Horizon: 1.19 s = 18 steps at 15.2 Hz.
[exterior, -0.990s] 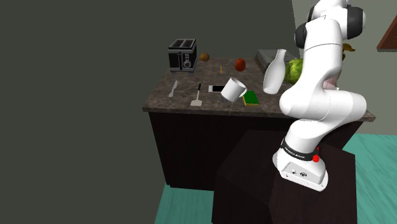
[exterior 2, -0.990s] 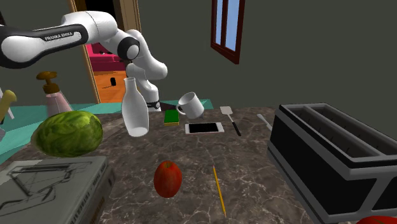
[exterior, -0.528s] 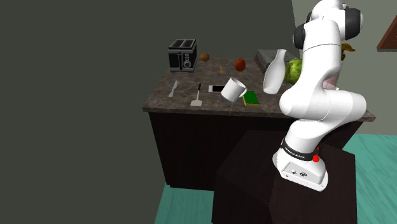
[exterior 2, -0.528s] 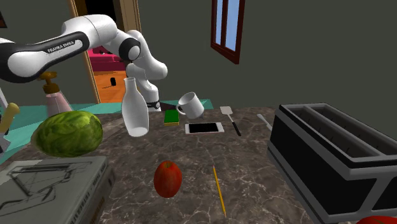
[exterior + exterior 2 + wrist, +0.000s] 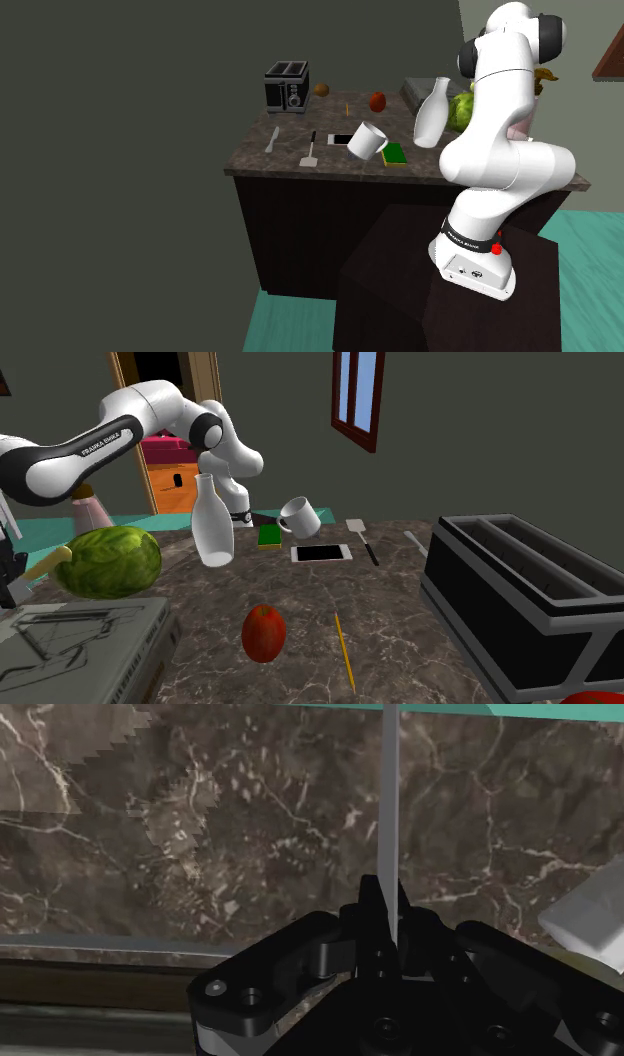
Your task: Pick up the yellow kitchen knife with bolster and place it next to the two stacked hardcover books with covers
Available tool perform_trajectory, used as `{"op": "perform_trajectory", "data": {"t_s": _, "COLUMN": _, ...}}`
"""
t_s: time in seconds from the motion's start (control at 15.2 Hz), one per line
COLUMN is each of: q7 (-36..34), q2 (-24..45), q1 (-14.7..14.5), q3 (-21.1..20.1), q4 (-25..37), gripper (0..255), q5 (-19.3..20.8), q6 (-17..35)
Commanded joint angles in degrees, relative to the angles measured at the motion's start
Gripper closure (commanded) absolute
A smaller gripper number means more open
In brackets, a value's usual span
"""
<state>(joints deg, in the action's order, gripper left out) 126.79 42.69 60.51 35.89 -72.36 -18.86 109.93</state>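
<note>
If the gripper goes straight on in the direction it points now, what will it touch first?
Most likely the bare marble countertop: it lies directly ahead of the gripper, which is shut on the knife blade. How far away it is, I cannot judge.

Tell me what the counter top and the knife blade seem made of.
The counter top looks like dark brown marble, going by its pale veins. The knife has a plain pale grey blade, possibly metal; its flat look leaves that open.
</note>
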Motion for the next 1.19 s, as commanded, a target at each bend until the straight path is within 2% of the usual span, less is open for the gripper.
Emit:
{"op": "perform_trajectory", "data": {"t_s": 0.0, "q7": 0.16, "q2": 0.57, "q1": 0.06, "q3": -0.20, "q4": -0.78, "gripper": 255, "q5": -0.27, "q6": 1.23}}
{"op": "perform_trajectory", "data": {"t_s": 0.26, "q7": 0.35, "q2": 1.49, "q1": 0.00, "q3": -0.59, "q4": -2.22, "gripper": 255, "q5": -0.78, "q6": 3.47}}
{"op": "perform_trajectory", "data": {"t_s": 0.79, "q7": 0.35, "q2": 1.49, "q1": 0.00, "q3": -0.59, "q4": -2.22, "gripper": 255, "q5": -0.77, "q6": 3.47}}
{"op": "perform_trajectory", "data": {"t_s": 0.86, "q7": 0.36, "q2": 1.49, "q1": 0.00, "q3": -0.59, "q4": -2.23, "gripper": 0, "q5": -0.78, "q6": 3.48}}
{"op": "perform_trajectory", "data": {"t_s": 1.12, "q7": 0.36, "q2": 1.50, "q1": 0.01, "q3": -0.59, "q4": -2.21, "gripper": 0, "q5": -0.78, "q6": 3.47}}
